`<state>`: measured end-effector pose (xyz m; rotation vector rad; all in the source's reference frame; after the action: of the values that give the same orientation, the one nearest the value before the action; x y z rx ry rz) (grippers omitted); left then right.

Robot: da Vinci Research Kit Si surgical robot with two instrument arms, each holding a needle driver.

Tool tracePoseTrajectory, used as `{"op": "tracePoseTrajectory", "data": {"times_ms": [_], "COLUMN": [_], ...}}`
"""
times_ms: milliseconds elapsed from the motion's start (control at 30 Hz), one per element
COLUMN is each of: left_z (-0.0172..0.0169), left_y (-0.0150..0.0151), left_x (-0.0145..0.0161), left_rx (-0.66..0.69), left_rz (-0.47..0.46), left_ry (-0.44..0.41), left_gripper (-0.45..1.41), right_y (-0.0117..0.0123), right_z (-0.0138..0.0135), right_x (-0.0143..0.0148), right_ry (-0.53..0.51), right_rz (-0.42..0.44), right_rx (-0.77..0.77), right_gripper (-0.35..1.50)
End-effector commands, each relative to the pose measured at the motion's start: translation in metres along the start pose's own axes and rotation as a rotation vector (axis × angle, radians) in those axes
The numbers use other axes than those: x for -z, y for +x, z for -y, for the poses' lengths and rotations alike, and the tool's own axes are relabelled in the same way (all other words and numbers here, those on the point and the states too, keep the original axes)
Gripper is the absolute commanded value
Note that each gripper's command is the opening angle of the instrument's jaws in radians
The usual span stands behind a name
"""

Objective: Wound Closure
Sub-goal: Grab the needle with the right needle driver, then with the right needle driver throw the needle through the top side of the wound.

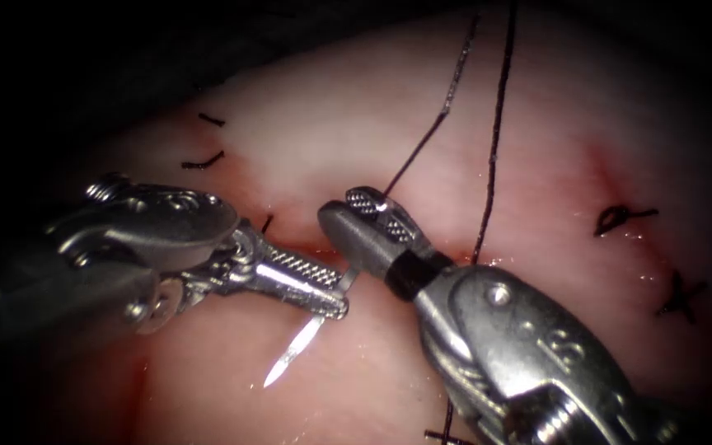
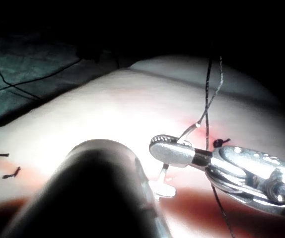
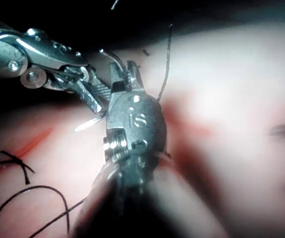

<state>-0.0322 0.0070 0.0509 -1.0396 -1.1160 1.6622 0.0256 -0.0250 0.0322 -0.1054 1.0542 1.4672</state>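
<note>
Steel needle (image 1: 294, 353) clamped well behind its tip by the left tool (image 1: 341, 302), reaching level from the left; right tool (image 1: 354, 206) angles up-left, fingers pinching thread (image 1: 422, 142) over the tissue (image 1: 331, 124).

Both tools are bright, polished silver metal. The left tool (image 1: 323, 288) has cross-hatched jaw faces and round pivot screws at its wrist. The right tool (image 1: 364, 218) has knurled jaws, a black collar behind them, one round screw and stamped digits on its clevis.

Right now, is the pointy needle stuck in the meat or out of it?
Out. The left tool is shut on the needle well behind its point, and the shiny tip hangs bare above the tissue.
</note>
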Motion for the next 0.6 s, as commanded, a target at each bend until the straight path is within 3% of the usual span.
{"op": "tracePoseTrajectory", "data": {"times_ms": [33,67,167,300,367,500,567,600], "left_z": [0.0002,0.0002,0.0001,0.0001,0.0003,0.0008,0.0011,0.0013], "left_y": [0.0010,0.0009,0.0005,-0.0005,-0.0012,-0.0024,-0.0029,-0.0033], "left_x": [-0.0002,-0.0001,0.0006,0.0021,0.0029,0.0033,0.0029,0.0027], "left_rx": [-0.009,-0.020,-0.104,-0.142,-0.170,-0.320,-0.456,-0.530], "left_rz": [-0.011,-0.018,-0.023,-0.031,-0.039,-0.037,-0.019,-0.011], "left_ry": [-0.004,0.000,-0.004,0.010,0.055,0.159,0.189,0.202], "left_gripper": [1.08,1.21,1.35,1.38,1.36,1.20,0.86,0.59], "right_y": [0.0007,0.0009,0.0017,0.0030,0.0035,0.0037,0.0035,0.0034], "right_z": [-0.0001,-0.0006,-0.0027,-0.0060,-0.0073,-0.0081,-0.0080,-0.0078], "right_x": [-0.0015,-0.0018,-0.0031,-0.0046,-0.0053,-0.0068,-0.0075,-0.0077], "right_ry": [0.044,0.084,0.178,0.261,0.295,0.369,0.395,0.404], "right_rz": [0.011,0.027,0.060,0.066,0.066,0.069,0.055,0.051], "right_rx": [0.030,0.056,0.163,0.274,0.322,0.424,0.469,0.480], "right_gripper": [-0.35,-0.35,-0.35,-0.35,-0.35,-0.35,-0.35,-0.35]}}
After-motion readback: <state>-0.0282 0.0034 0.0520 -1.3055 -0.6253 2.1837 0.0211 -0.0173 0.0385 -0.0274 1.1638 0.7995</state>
